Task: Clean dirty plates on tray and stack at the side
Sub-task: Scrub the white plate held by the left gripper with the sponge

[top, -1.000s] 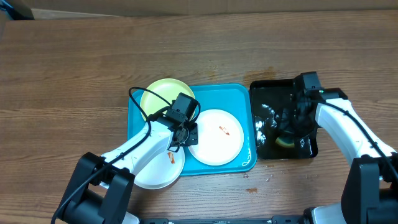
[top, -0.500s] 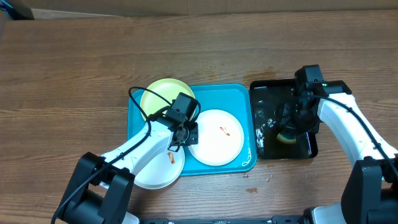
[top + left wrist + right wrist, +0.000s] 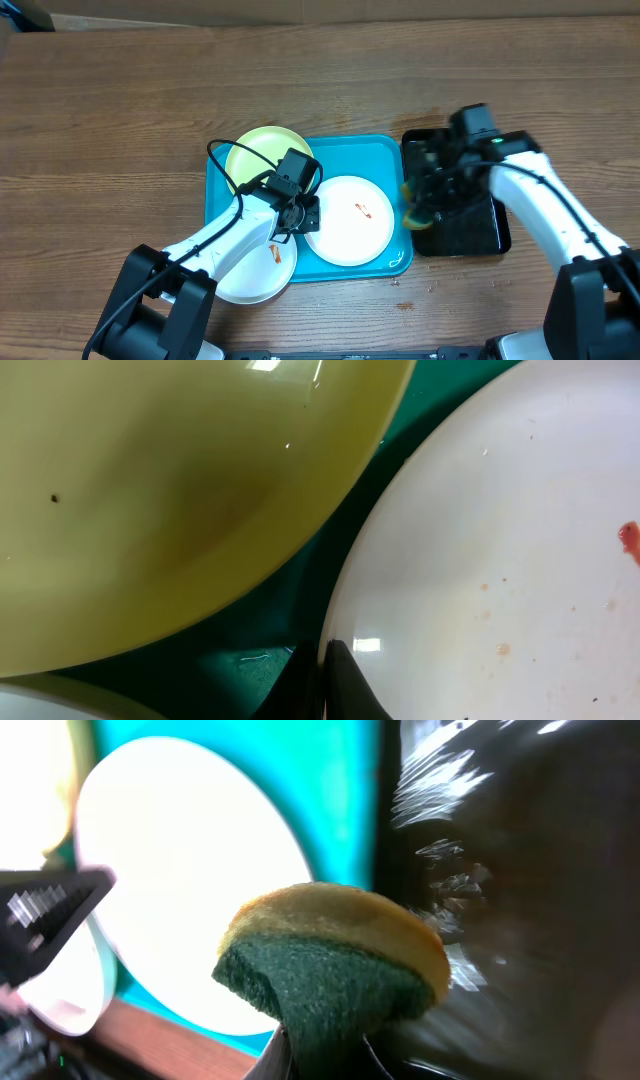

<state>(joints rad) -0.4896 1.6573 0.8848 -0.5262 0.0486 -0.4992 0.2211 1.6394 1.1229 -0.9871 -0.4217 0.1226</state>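
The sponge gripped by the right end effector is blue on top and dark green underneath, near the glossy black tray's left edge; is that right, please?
Not quite: the right wrist view shows the sponge is yellow on top, not blue. It is dark green underneath, gripped by the right end effector, near the left edge of the glossy black rectangular tray.

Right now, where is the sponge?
In the overhead view the sponge sits right of centre, held in the right gripper over the left edge of the black tray, beside the right rim of the turquoise tray.
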